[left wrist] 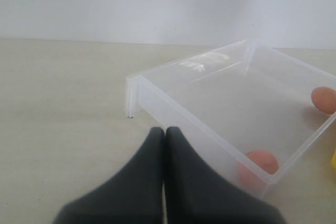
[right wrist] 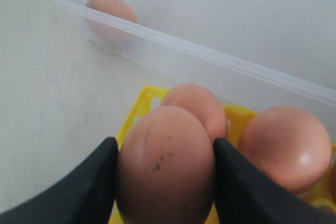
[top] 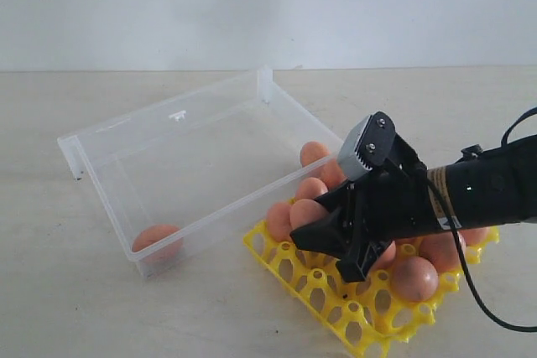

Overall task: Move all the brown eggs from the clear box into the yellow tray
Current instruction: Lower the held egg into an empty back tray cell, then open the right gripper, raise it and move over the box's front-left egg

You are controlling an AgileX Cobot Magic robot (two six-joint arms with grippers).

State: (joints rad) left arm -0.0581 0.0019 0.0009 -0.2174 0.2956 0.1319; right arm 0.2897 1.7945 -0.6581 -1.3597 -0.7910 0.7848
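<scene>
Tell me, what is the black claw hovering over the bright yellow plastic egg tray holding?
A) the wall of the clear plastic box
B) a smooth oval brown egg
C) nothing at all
B: the right wrist view shows the right gripper with its two black fingers pressed against either side of a smooth oval brown egg, above the bright yellow plastic egg tray.

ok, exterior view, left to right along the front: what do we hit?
lone brown egg in the clear box → right pincer gripping the held egg → seated egg in the yellow tray → black cable. Box and tray span too wide to order.
</scene>
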